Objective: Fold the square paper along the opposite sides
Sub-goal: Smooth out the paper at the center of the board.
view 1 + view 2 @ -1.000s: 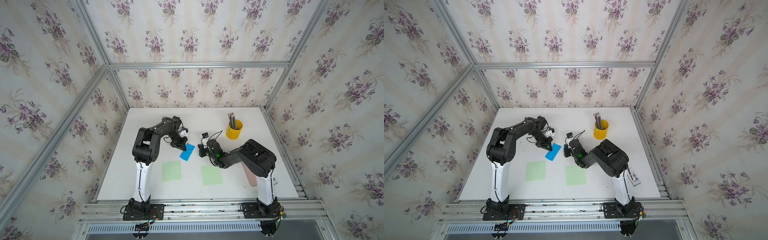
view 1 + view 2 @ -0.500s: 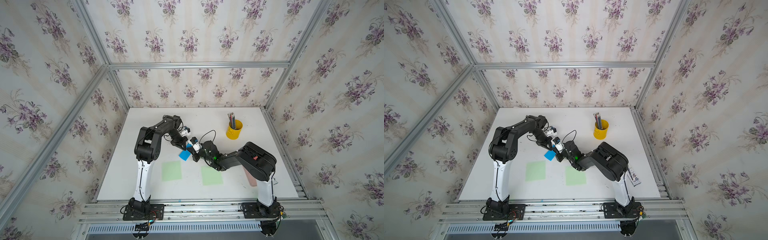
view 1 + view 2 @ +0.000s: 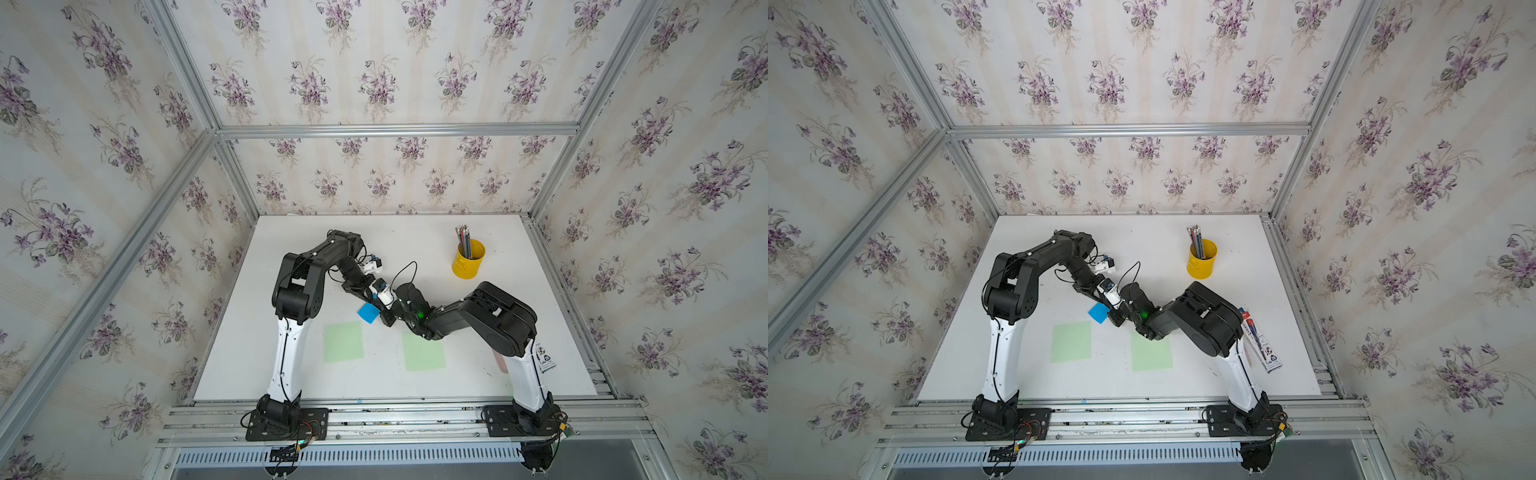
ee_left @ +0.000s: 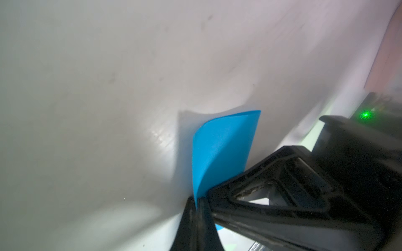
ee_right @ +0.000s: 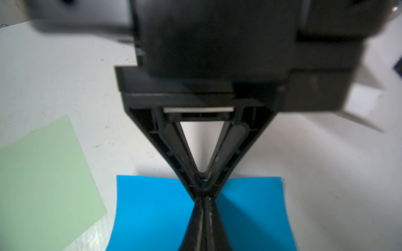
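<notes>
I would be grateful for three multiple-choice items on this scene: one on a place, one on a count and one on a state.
1. Where does the yellow cup stand?
A. Beside the left arm's base
B. On the far part of the table, toward the robot's right
C. On the front rail

2. How many pale green sheets lie flat on the table?
A. Two
B. One
C. Four

3. In what state is the blue paper?
A. Flat and untouched
B. Crumpled in the cup
C. Curved, with an edge pinched in the left hand

Answers:
1 B: both top views show the cup far back, on the right.
2 A: both top views show two sheets side by side.
3 C: the left wrist view shows the paper bowed up from the closed fingers.
</notes>
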### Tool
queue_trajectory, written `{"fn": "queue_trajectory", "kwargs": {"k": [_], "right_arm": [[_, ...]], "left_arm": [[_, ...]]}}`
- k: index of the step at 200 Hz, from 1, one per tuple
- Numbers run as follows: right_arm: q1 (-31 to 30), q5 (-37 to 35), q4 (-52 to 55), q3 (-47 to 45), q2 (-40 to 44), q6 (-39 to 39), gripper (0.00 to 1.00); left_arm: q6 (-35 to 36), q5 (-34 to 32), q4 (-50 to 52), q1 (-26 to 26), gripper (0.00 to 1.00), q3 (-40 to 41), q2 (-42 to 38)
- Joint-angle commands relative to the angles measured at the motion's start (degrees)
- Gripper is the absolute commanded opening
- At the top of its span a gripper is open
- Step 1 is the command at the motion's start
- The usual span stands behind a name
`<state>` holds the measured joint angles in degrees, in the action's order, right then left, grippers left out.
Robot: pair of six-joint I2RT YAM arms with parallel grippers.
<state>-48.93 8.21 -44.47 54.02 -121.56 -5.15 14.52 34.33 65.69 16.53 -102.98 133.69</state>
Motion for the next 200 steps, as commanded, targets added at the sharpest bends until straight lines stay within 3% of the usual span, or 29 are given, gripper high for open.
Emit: {"fn": "queue_trajectory", "kwargs": {"k": [1, 114, 200], "right_arm": [[-0.3, -1.3, 2.7, 1.3, -0.9, -0.9, 0.00], [-2.2, -7.7, 13.3, -2.6, 1.3, -1.4, 0.00], [-2.5, -9.4, 12.1, -11.7, 8.5, -0.5, 0.00]], "left_arm": [[0.6, -2.9, 0.5, 0.1, 0.00, 0.2, 0.1], [-2.5, -8.1, -1.9, -0.9, 0.00, 0.9, -1.2], [-2.1, -8.1, -2.7, -0.7, 0.00, 1.7, -2.5]]}}
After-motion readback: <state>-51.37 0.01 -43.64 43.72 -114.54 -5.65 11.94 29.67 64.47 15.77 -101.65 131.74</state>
